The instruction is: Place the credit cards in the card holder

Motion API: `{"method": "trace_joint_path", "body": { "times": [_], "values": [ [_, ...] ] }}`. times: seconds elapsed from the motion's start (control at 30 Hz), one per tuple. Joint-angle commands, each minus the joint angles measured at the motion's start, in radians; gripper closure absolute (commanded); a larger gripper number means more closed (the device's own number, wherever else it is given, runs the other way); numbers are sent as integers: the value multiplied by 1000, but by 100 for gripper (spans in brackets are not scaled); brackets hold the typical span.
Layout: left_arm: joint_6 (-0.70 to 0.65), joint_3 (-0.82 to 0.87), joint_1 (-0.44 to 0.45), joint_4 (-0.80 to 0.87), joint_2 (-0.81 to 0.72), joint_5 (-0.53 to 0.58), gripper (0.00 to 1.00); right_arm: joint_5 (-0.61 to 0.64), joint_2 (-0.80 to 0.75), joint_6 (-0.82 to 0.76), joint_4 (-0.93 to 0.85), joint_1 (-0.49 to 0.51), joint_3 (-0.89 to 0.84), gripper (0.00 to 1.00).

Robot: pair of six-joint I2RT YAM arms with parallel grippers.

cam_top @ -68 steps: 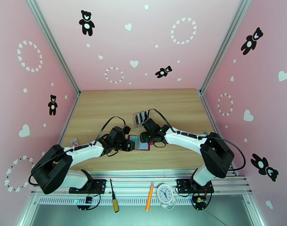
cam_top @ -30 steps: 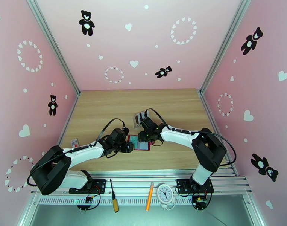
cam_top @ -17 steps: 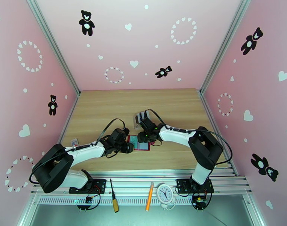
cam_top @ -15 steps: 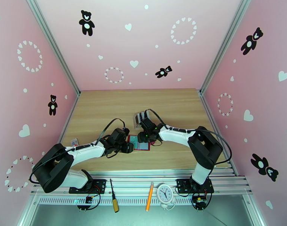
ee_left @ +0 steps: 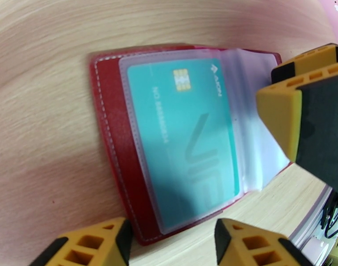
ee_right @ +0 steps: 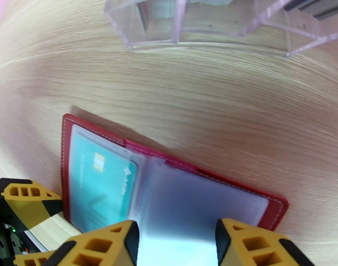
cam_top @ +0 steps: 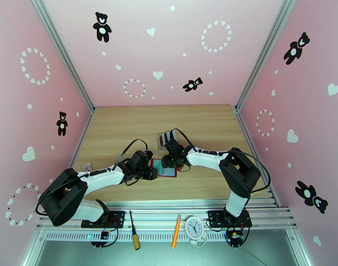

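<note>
Wallet (ee_left: 113, 129): open on table, between both grippers, pockets up for loading.
Teal card (ee_left: 186, 134): seated in left pocket.
Left gripper (ee_left: 173, 244): fingers apart, empty, at wallet's edge; likely steadying.
Right gripper (ee_right: 175, 244): fingers apart, empty, over clear pockets.
Rack (ee_right: 182, 18): beyond wallet, holds cards (ee_right: 315, 6).

On the teal card (ee_left: 186, 138), behind a clear pocket of the red card holder (ee_left: 107, 129): a line beginning "NO", then a row of digits, apparently mostly eights, the last ones too blurred. Beside it, large pale letters, probably "VIP". A small brand word at the card's corner, not legible. On the clock (cam_top: 195, 227) at the near rail, a numbered dial, too small to read.
</note>
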State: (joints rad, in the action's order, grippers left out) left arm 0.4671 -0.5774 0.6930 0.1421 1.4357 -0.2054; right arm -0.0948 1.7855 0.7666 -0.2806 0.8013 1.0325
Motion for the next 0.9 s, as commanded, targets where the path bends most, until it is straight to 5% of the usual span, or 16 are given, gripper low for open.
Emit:
{"method": "trace_joint_path", "body": {
  "times": [0.0, 0.87],
  "values": [
    [1, -20, 5, -29, 30, -52, 44, -26, 9, 30, 36, 6, -29, 49],
    [11, -23, -2, -47, 42, -98, 29, -154, -7, 149, 224, 45, -98, 49]
  ]
}}
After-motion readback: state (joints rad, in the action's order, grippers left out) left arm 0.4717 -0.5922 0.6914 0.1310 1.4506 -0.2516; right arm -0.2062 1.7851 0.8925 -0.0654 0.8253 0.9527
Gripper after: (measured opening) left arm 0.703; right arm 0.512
